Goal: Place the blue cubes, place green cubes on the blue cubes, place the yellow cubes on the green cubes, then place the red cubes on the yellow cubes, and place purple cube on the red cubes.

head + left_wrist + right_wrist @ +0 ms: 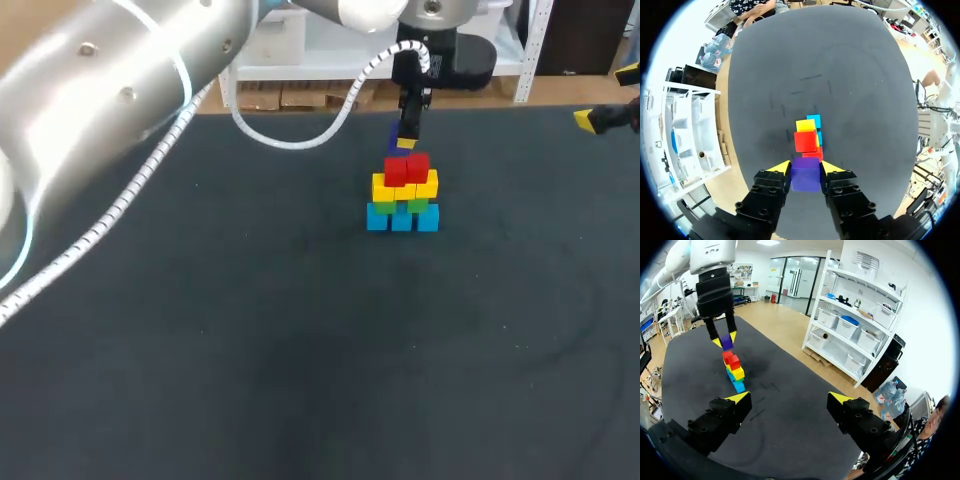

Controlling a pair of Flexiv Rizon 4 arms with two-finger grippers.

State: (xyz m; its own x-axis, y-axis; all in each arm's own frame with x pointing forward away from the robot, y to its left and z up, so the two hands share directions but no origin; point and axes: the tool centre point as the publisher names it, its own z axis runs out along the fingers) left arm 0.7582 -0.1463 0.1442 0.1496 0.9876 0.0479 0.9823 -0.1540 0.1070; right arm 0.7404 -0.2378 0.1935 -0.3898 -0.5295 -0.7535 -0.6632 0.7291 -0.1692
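The dark table [250,350] is crossed from the L side by the left arm [120,90], w/ a white coiled cable [300,135] hung along it. The right gripper [790,397] is parked at the table's R edge, well apart from the cubes, fingers spread wide, nothing held. Near the far edge a stack is seen: blue cubes [402,218] at the base, then green cubes [419,205], yellow cubes [405,188] and red cubes [406,168]. The purple cube [806,179] is clamped betw. the fingers of the left gripper [806,167], directly over the red cubes; contact can't be told.
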